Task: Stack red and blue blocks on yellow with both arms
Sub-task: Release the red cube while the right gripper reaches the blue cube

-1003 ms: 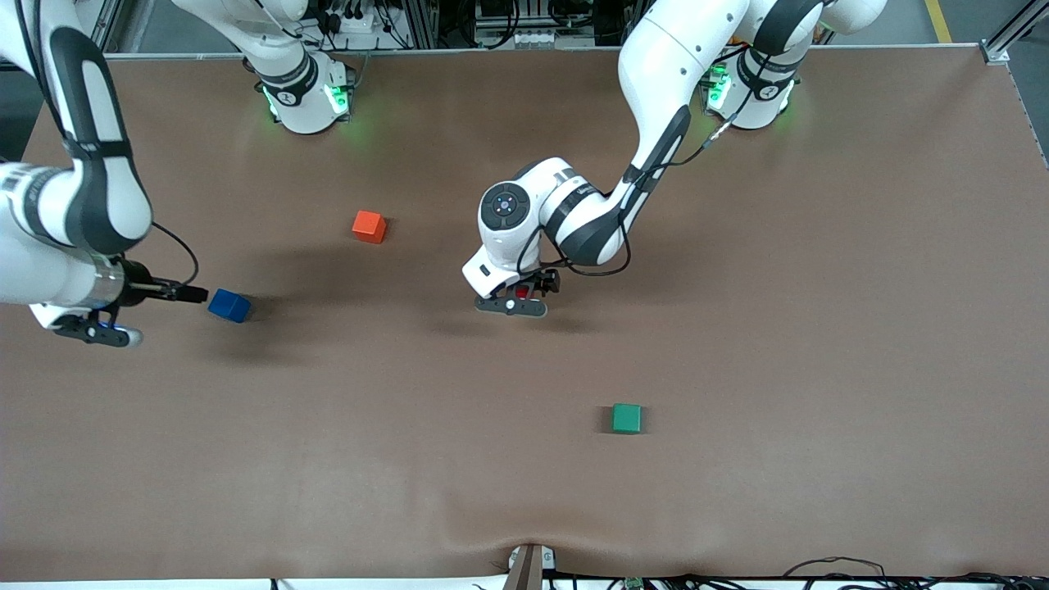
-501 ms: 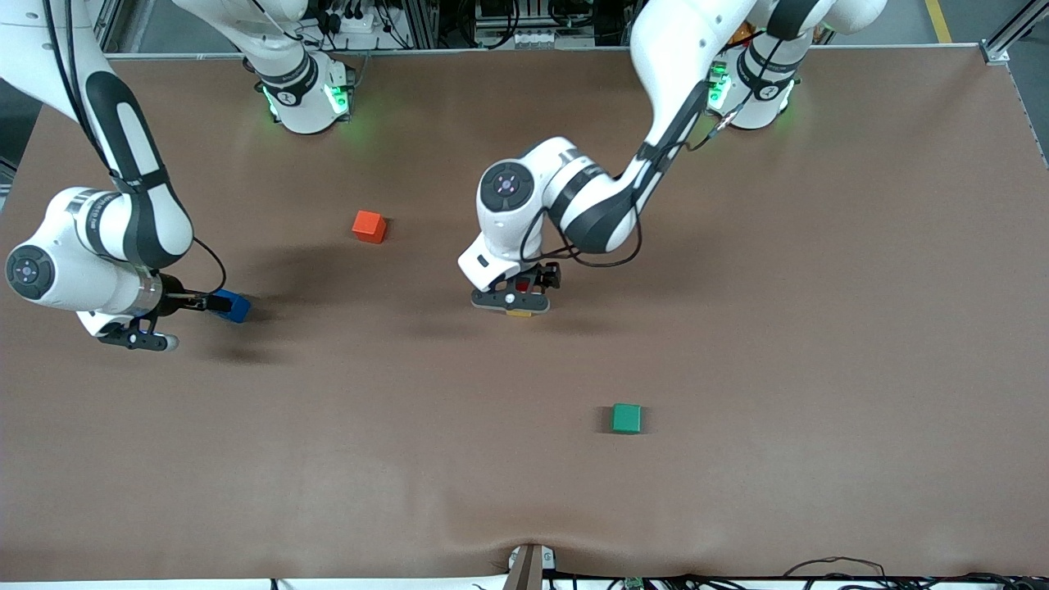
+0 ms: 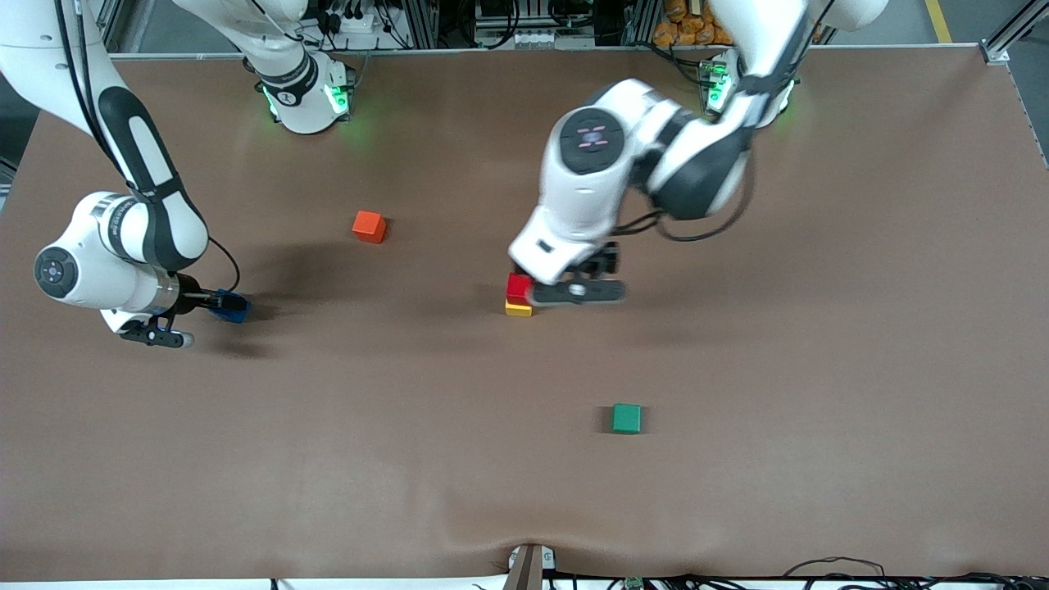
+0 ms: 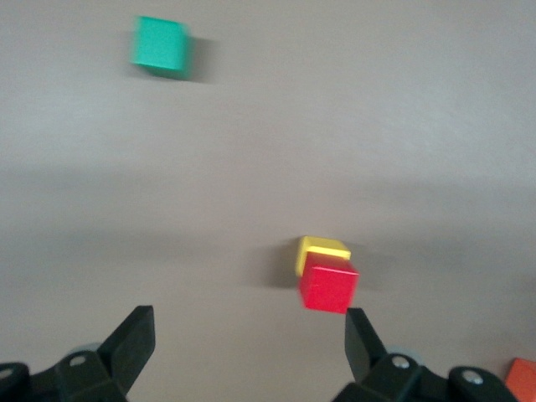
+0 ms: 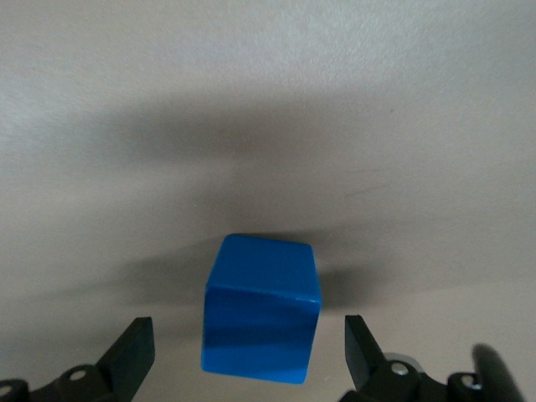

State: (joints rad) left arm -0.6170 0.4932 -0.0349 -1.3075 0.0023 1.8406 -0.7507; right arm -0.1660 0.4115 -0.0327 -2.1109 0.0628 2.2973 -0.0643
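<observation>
The green cube (image 3: 627, 418) lies nearest the front camera, alone on the table (image 3: 819, 369), well apart from the other cubes; the left wrist view also shows it (image 4: 158, 43).

Farther from the camera, near the table's middle, the red cube (image 3: 519, 288) sits on the yellow cube (image 3: 517, 309). In the left wrist view the red cube (image 4: 328, 283) covers most of the yellow cube (image 4: 321, 249) and is set slightly askew on it.

The left gripper (image 3: 592, 279) hangs in the air just beside this stack, toward the left arm's end of the table. Its fingers (image 4: 134, 343) are spread wide and hold nothing; the stack lies clear of them.

Toward the right arm's end of the table, the blue cube (image 3: 230, 305) rests on the table. The right gripper (image 3: 215, 301) is low at the cube. In the right wrist view the blue cube (image 5: 261, 308) lies between the spread fingers (image 5: 134, 352), with a gap visible on each side.

The orange cube (image 3: 369, 226) lies farthest from the camera, between the blue cube and the stack, well apart from both.
</observation>
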